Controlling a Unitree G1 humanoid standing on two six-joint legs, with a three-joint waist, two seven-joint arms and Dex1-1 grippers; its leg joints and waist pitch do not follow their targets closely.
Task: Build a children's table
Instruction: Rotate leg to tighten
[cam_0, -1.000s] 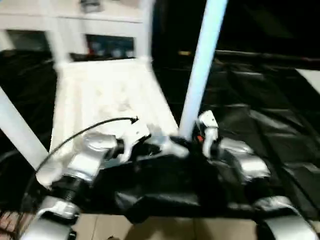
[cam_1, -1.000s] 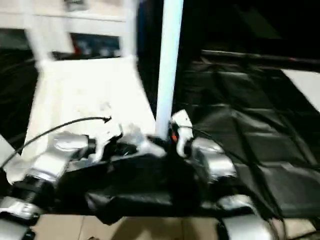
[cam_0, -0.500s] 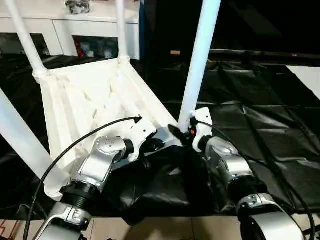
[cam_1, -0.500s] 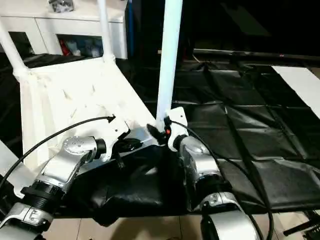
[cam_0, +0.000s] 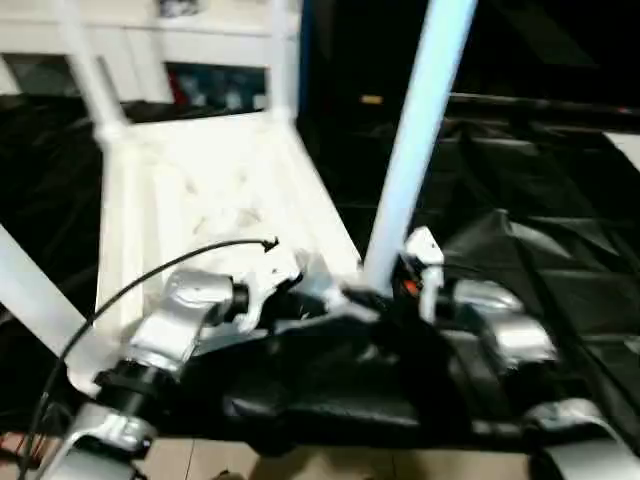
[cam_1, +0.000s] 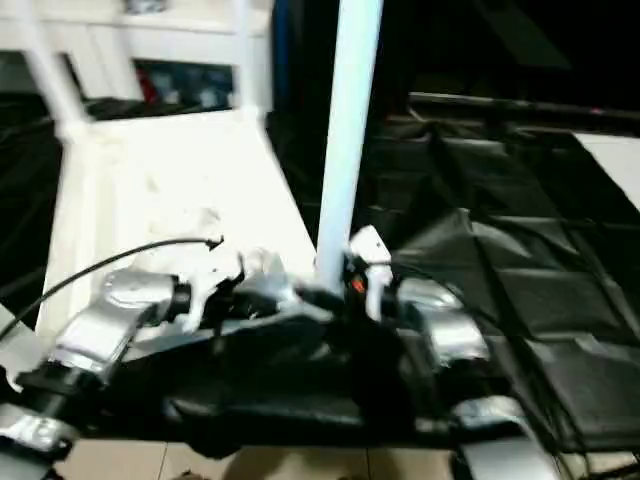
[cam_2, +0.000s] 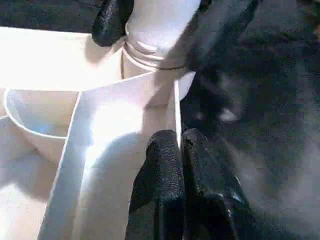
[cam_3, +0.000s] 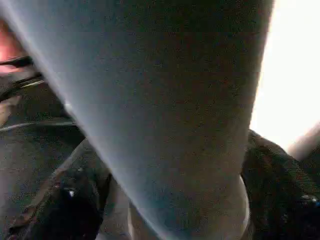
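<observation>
One white plastic table top (cam_0: 200, 190) lies upside down, ribbed underside up, on black sheeting (cam_0: 520, 200) spread over the floor. Four white tapered tubular legs counted standing from its corner sockets: near right leg (cam_0: 415, 140), near left leg (cam_0: 35, 290), and two far legs (cam_0: 88, 75) (cam_0: 283, 60); all four are cut off by the frame edge.

Left gripper (cam_2: 176, 150): black fingers (cam_2: 160, 180) pressed together, pinching a thin upright rib of the top's near right edge, just beside the corner socket (cam_2: 150, 55).

Right gripper (cam_3: 165, 210): fingers (cam_3: 70, 200) spread on either side of the near right leg's base; whether they press it, cannot tell.

Head views motion-blurred; rib detail hard to read. The silver left forearm hides part of the top's near edge. Behind: white cabinet (cam_0: 170, 35), contents unclear.
</observation>
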